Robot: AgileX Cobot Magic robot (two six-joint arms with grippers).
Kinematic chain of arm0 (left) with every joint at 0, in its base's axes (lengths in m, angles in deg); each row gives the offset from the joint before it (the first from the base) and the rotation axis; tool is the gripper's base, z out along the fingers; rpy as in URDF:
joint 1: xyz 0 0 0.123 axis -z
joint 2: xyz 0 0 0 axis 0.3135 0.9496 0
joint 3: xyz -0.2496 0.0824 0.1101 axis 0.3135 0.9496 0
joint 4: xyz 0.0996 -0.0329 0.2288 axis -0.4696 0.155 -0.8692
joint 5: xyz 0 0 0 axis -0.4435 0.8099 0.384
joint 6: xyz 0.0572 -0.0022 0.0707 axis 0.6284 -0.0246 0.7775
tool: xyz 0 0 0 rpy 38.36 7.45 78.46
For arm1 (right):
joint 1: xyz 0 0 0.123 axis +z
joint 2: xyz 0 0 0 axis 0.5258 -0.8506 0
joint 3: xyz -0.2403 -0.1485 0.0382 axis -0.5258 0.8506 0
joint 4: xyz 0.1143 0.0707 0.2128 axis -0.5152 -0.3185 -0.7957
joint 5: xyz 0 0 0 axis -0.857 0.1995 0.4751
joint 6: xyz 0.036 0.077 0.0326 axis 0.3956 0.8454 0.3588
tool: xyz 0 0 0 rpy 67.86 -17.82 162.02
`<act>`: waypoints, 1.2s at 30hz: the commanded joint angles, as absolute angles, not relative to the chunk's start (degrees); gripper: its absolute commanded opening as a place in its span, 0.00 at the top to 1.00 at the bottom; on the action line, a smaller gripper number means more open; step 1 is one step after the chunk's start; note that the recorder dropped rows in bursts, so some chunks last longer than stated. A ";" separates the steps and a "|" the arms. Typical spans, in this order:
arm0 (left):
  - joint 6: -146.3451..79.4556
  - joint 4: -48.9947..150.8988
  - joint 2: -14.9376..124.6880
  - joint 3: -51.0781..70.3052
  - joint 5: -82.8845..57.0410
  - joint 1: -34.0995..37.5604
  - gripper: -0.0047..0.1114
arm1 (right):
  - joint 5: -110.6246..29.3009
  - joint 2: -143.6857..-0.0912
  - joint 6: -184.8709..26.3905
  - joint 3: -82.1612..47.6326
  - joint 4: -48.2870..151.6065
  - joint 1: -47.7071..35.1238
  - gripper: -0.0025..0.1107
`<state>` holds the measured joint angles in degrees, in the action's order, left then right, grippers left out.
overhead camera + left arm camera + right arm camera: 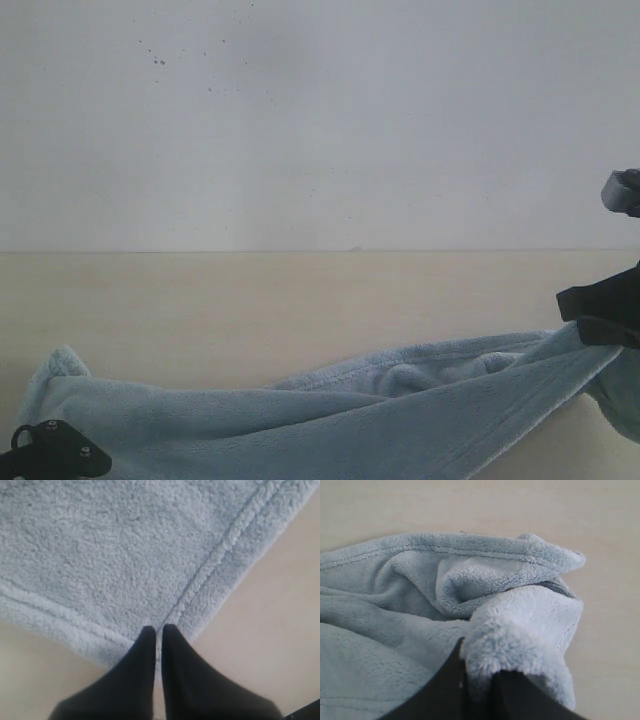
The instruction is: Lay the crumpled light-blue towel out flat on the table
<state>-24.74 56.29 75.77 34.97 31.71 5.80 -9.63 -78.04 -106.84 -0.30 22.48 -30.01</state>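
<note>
The pale-blue towel lies stretched in a long rumpled band across the near part of the beige table. My left gripper sits low at the towel's left end. In the left wrist view its black fingers are shut on a hemmed corner of the towel, which lies flat on the table. My right gripper holds the towel's right end lifted off the table. In the right wrist view it is shut on a fluffy fold of the towel, which bulges over the fingers.
A white speckled wall rises behind the table's far edge. Bare beige table shows beyond and beside the towel. Part of the right arm shows at the right border.
</note>
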 commanded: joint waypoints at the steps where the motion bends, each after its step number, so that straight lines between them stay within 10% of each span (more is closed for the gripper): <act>1: -25.18 56.09 78.77 34.85 30.98 5.81 0.92 | -10.41 -78.10 -107.56 -0.35 22.32 -29.87 0.90; 36: -46.22 33.76 80.19 39.62 37.55 5.81 0.92 | 10.49 -70.96 -103.98 14.39 31.63 -23.14 0.89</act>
